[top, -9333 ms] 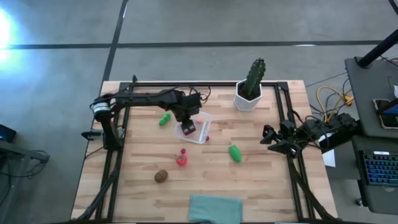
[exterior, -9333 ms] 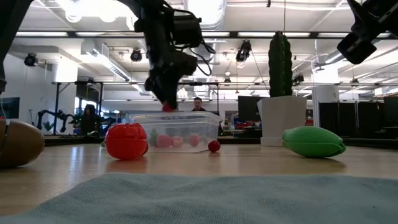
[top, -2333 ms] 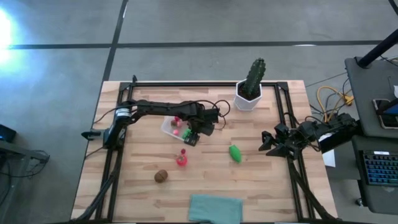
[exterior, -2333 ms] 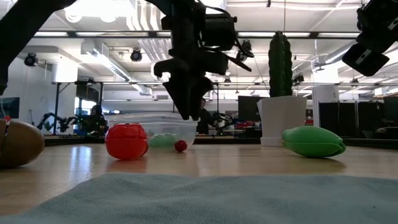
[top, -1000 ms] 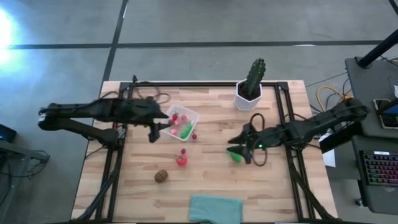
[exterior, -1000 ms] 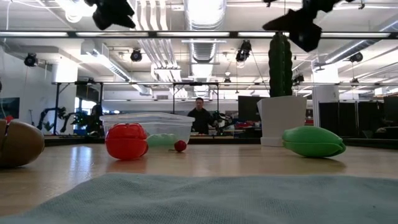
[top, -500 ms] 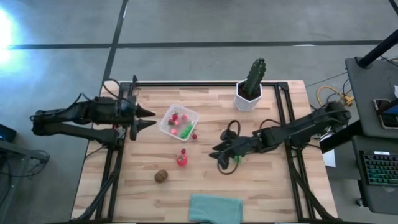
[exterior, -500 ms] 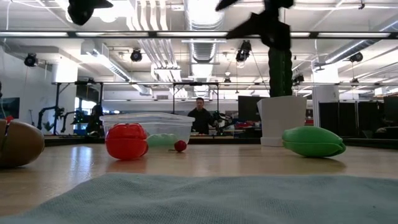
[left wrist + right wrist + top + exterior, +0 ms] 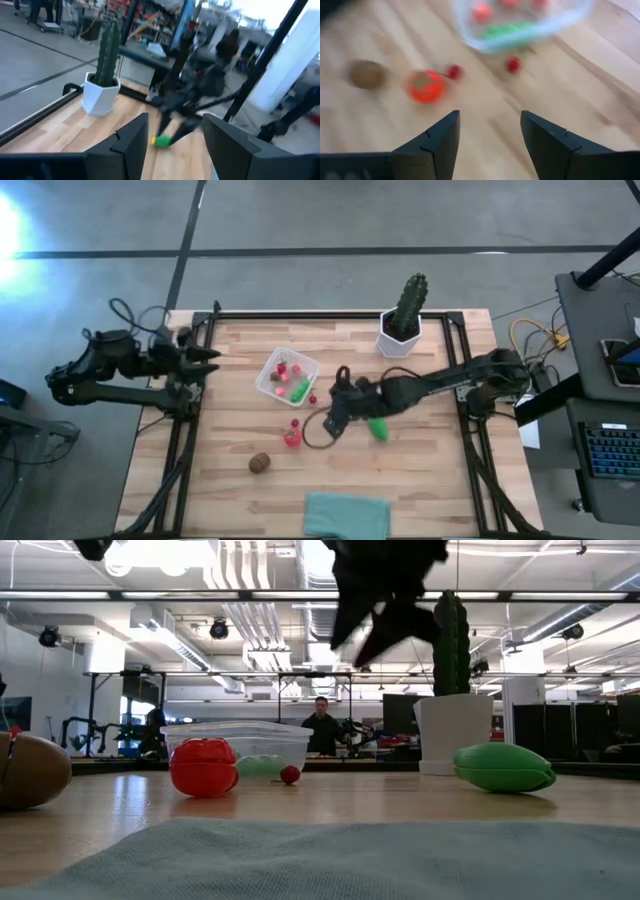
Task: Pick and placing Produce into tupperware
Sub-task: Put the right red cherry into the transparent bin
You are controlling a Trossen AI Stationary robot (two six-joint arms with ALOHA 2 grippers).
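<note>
High view: the right hand (image 9: 335,418) hangs over the middle of the tabletop (image 9: 440,480), its fingers parted with nothing between them, as the right wrist view shows. Below it lie a red tomato (image 9: 425,86), two tiny red pieces (image 9: 512,64) and the brown kiwi (image 9: 367,74), all on bare wood between the tupperware (image 9: 287,376) and the near edge. The tupperware sits left of centre, toward the far edge, already holding a green piece (image 9: 300,391) and some small red ones. Another green oblong piece (image 9: 379,427) lies just beside the right arm, right of centre. The left hand (image 9: 210,358) waits at the tabletop's left edge, fingers apart and empty.

The toys look like light, hard, smooth plastic, so rounded ones may roll or squirt from a pinch. The tomato seems best taken across its widest part from above; the tiny red pieces need a narrow, well-centred pinch. The clear container looks light and may slide if knocked.
</note>
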